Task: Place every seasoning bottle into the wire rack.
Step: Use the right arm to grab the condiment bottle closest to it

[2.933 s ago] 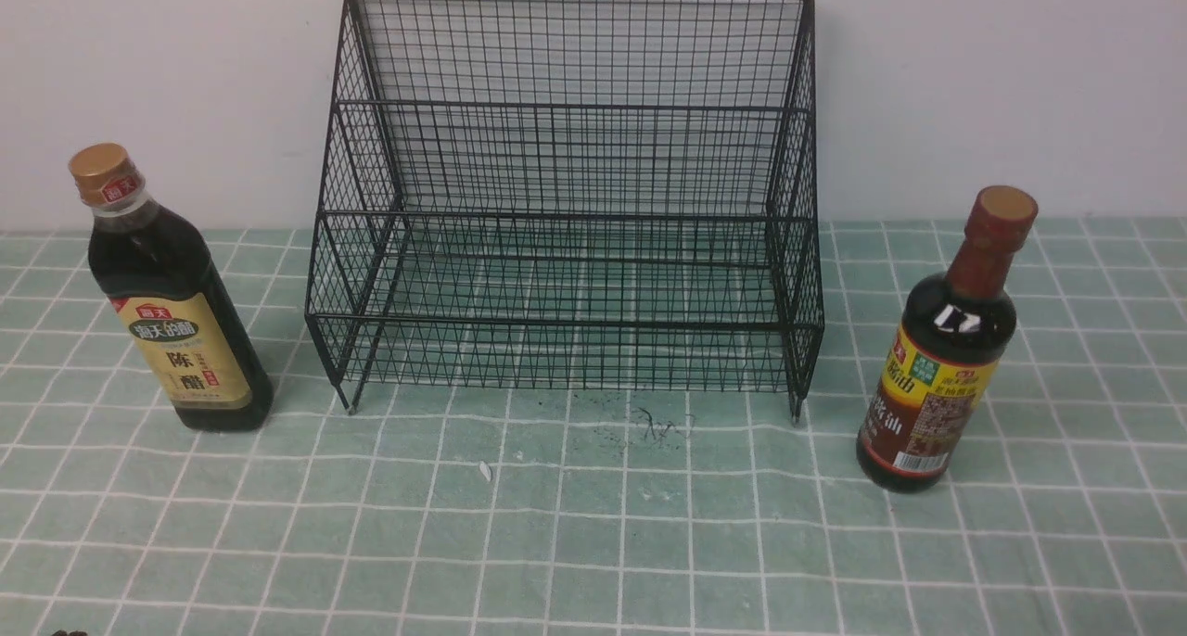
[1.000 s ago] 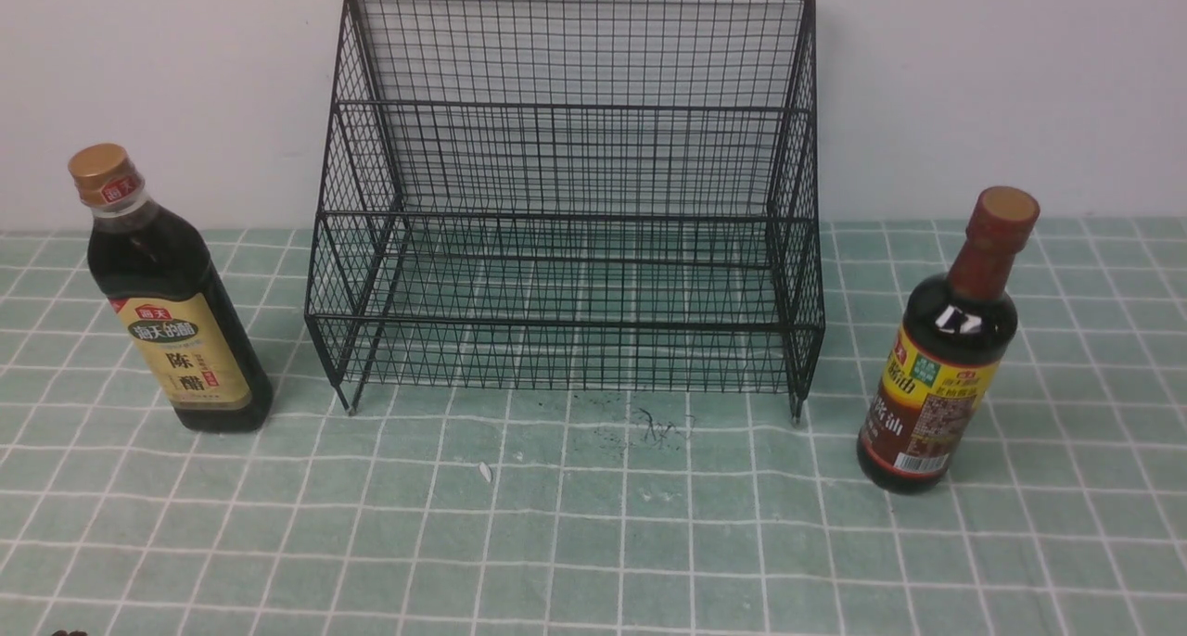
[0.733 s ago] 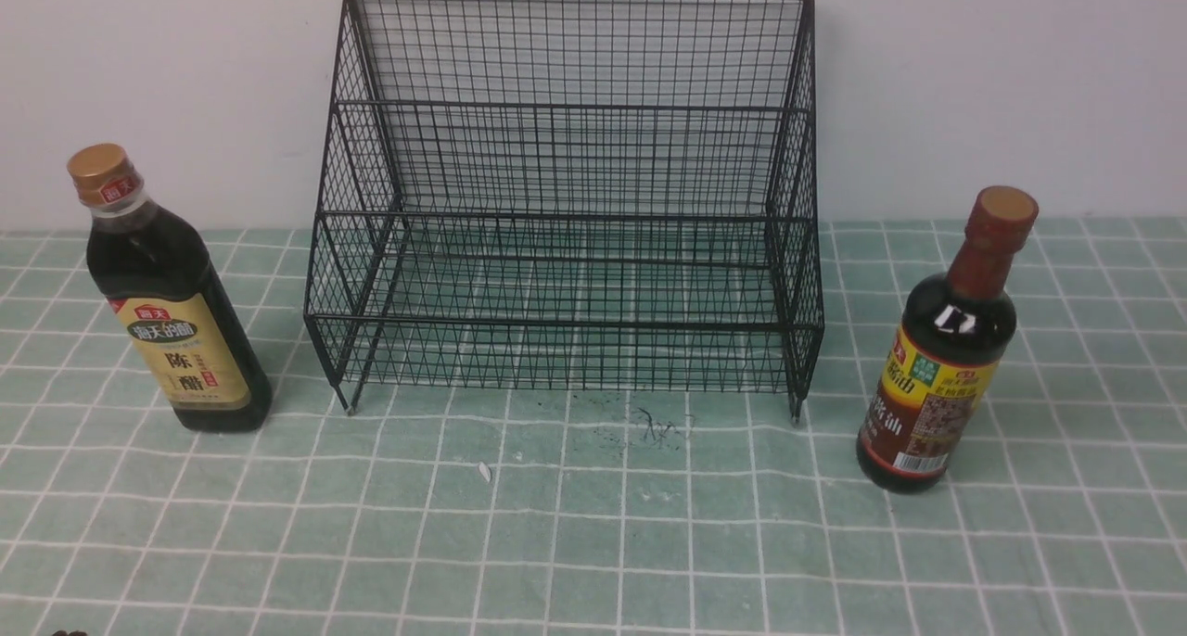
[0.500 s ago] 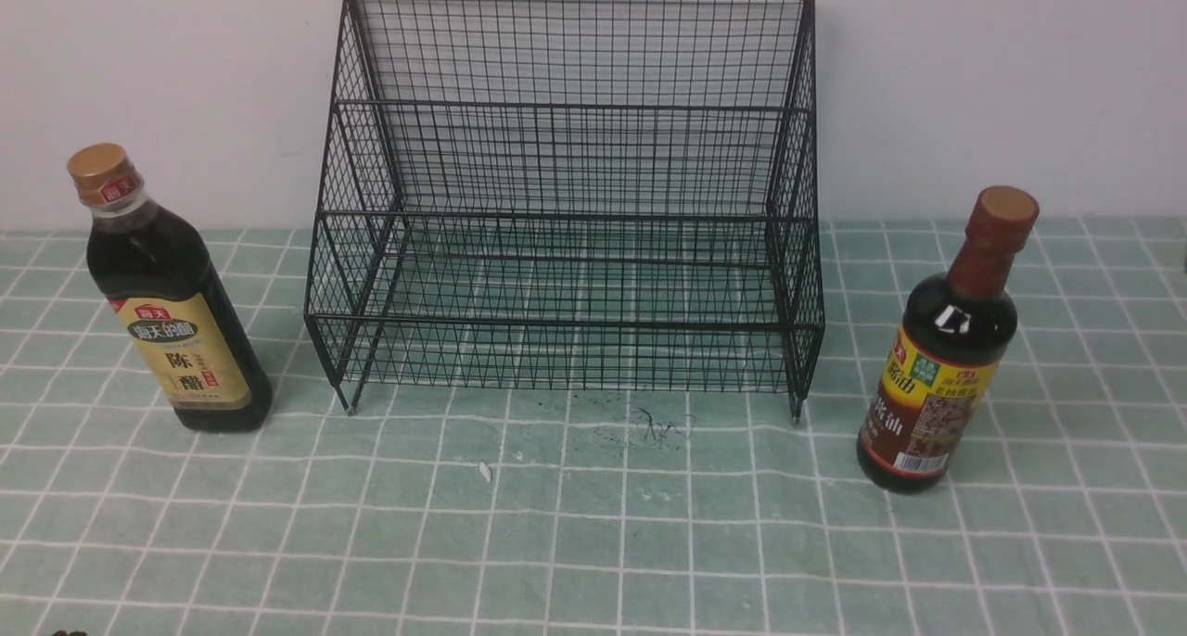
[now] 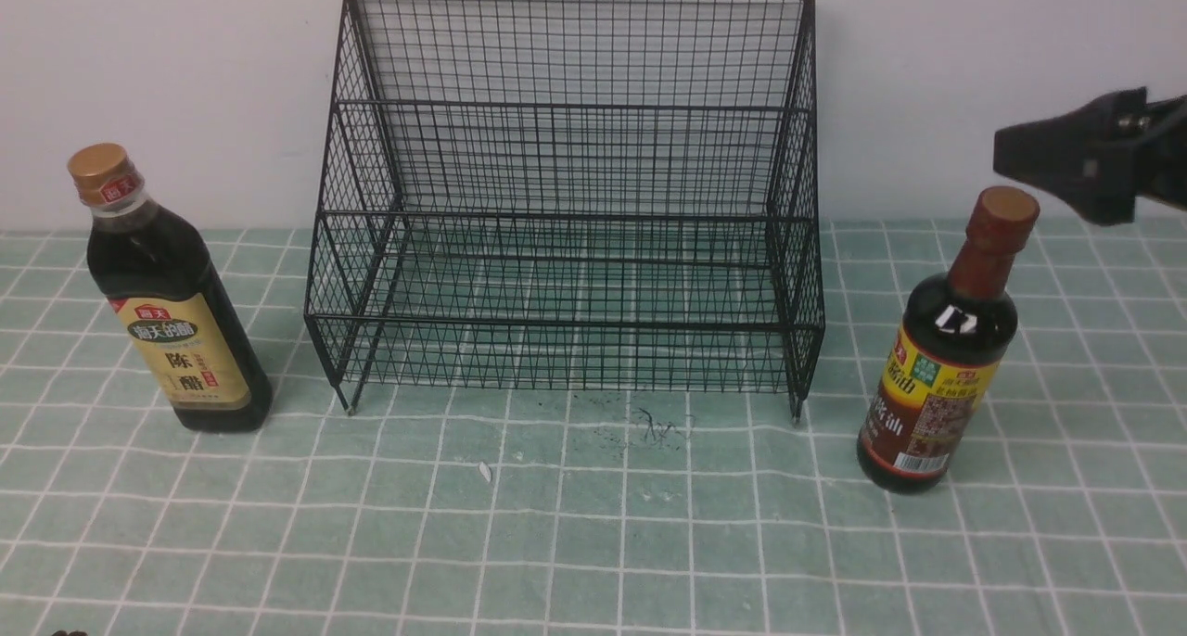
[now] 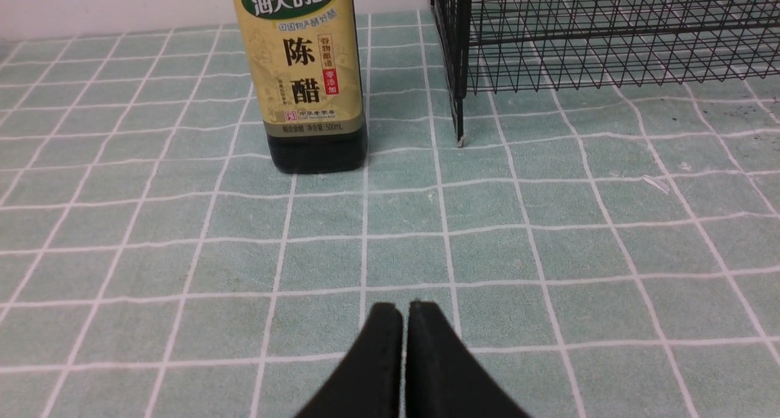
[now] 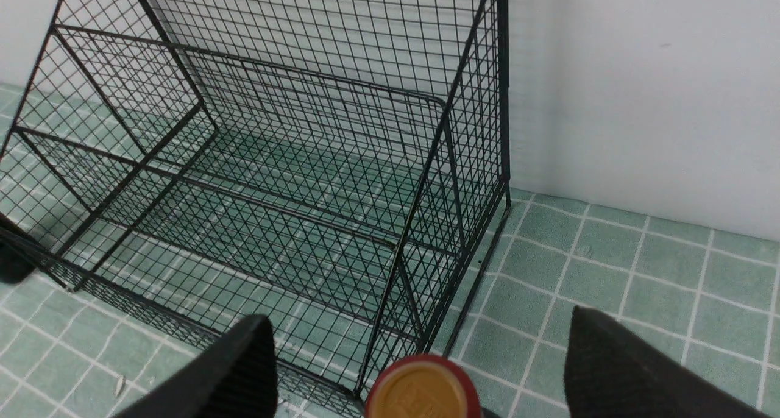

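The squarish bottle (image 5: 176,311) with gold cap and tan-yellow label stands left of the wire rack (image 5: 566,209). The round bottle (image 5: 937,376) with reddish-brown neck stands right of it. Both are upright on the cloth, and the rack holds nothing. My right gripper (image 5: 1057,168) hangs just above and to the right of the round bottle's cap. In the right wrist view it (image 7: 420,320) is wide open with the cap (image 7: 417,390) between its fingers. My left gripper (image 6: 403,308) is shut and empty, low over the cloth, well short of the squarish bottle (image 6: 304,83).
A green checked tablecloth (image 5: 593,543) covers the table, and a white wall stands right behind the rack. A small white scrap (image 5: 484,471) and dark specks (image 5: 649,425) lie in front of the rack. The rack's front leg (image 6: 459,139) stands near the squarish bottle.
My right gripper has come into the front view from the right edge, above the round bottle. The bottles and rack have not moved.
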Available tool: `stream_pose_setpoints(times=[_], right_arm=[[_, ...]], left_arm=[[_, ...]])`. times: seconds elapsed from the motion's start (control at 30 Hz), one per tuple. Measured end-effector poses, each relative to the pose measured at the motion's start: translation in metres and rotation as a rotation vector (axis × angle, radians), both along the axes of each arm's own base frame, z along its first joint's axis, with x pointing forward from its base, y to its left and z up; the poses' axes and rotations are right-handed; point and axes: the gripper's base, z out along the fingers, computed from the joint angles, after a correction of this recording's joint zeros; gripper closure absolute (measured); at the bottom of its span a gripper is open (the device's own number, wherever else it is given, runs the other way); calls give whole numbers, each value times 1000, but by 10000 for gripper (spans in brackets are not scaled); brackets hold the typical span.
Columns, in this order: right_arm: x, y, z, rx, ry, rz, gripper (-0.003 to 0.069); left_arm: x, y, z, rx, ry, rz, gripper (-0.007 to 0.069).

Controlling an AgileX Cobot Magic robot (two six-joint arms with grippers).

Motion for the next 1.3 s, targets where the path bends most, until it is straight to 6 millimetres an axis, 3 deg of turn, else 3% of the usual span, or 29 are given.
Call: stream_pose_setpoints(times=[0.3, 0.6, 0.8, 0.97, 1.07, 1.1, 1.13, 1.17, 1.3], right_arm=[[24, 0, -29, -33, 84, 15, 78], [30, 21, -34, -139, 33, 60, 78], [33, 20, -44, -172, 89, 48, 84], [33, 18, -47, -189, 116, 27, 143], [36, 18, -53, -180, 144, 20, 271], [36, 18, -53, -179, 146, 20, 281], [38, 19, -56, -178, 159, 22, 372], [38, 18, -57, -191, 154, 23, 396], [36, 18, -54, -195, 152, 31, 391]], left_arm=[[0, 0, 0, 0, 0, 0, 631], [0, 0, 0, 0, 0, 0, 631], [0, 0, 0, 0, 0, 0, 631], [0, 0, 0, 0, 0, 0, 631], [0, 0, 0, 0, 0, 0, 631], [0, 0, 0, 0, 0, 0, 631], [0, 0, 0, 0, 0, 0, 631], [0, 0, 0, 0, 0, 0, 631], [0, 0, 0, 0, 0, 0, 631]])
